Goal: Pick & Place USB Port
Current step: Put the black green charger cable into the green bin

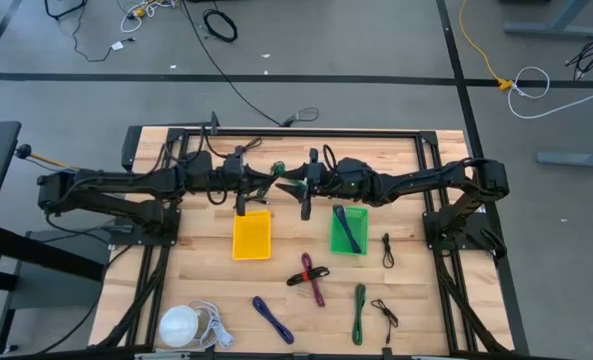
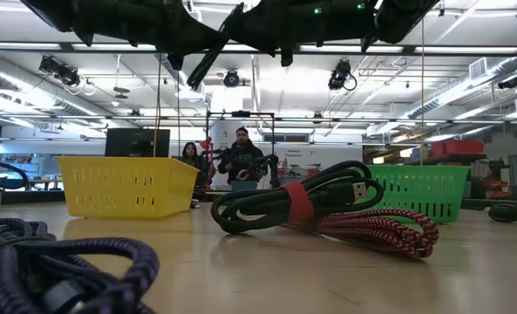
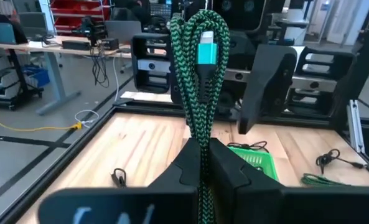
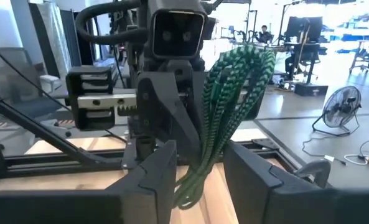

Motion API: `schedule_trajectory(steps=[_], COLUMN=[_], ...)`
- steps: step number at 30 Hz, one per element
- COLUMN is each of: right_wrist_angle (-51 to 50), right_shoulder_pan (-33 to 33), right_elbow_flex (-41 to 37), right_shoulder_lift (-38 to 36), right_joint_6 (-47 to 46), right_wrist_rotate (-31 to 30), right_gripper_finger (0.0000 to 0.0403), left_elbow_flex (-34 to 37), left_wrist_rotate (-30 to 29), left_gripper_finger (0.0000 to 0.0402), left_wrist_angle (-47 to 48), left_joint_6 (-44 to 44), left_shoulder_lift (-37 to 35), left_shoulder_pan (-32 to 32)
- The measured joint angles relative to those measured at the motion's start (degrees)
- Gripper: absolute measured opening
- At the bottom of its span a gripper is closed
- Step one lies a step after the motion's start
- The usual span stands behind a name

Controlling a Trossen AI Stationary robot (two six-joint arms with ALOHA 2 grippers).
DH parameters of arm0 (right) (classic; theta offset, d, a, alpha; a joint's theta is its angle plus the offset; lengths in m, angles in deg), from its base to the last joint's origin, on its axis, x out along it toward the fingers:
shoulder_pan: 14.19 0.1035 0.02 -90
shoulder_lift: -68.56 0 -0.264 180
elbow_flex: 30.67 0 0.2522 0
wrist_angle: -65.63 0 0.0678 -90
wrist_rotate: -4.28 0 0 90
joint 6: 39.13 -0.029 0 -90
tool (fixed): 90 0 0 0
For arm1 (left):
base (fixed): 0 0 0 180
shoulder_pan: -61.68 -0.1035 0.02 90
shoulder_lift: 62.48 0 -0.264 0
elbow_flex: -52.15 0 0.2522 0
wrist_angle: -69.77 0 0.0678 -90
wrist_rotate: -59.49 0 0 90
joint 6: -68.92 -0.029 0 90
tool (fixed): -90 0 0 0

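Wooden planks make up the bench (image 1: 206, 290), with a yellow bin (image 1: 252, 236) and a green bin (image 1: 348, 230) side by side near its middle and loose cables scattered toward the front edge. Above the gap between the bins the two arms meet, so this looks like a hand-over in mid-air. The left gripper (image 3: 204, 163) has its fingers pinched tight on a green-and-black braided cable (image 3: 200, 93), bundled in a long loop that stands up out of the grip, with a pale blue plug (image 3: 207, 50) at its top. The right gripper (image 4: 200, 171) faces it; its fingers stand apart with the hanging strands of the same bundle between them, and I cannot tell whether they press on it yet. To my eye the next move calls for the right fingers to close firmly on the bundle before the left ones let go, then a carry over to a bin. Being limp and looped, the cable could slip or snag on a finger. A blue cable (image 1: 348, 228) already lies in the green bin.
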Motion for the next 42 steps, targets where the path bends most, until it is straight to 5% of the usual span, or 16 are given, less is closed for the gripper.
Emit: schedule_trajectory(steps=[10, 17, 33, 42], right_wrist_angle=[1.6, 2.0, 0.5, -22.6], right_shoulder_pan=[-1.3, -2.0, -2.0, -1.1], right_elbow_flex=[0.0, 0.0, 0.1, 0.1], right_shoulder_lift=[0.0, 0.0, -0.1, -9.7], right_joint_6=[1.3, 1.1, 1.3, 2.2], right_wrist_rotate=[-0.9, 2.1, 0.4, -7.3], right_gripper_finger=[0.0124, 0.0018, 0.0010, 0.0009], left_elbow_flex=[0.0, 0.0, 0.1, 0.0], left_wrist_rotate=[-0.2, -1.5, -4.0, -11.6], left_gripper_finger=[0.0012, 0.0014, 0.0065, 0.0068], left_wrist_angle=[-2.8, -3.2, -2.5, 7.8], left_joint_6=[0.2, 0.2, -1.4, -5.0], left_shoulder_lift=[2.3, 2.3, 0.6, -7.1], left_shoulder_pan=[2.3, 3.3, 3.4, 3.3])
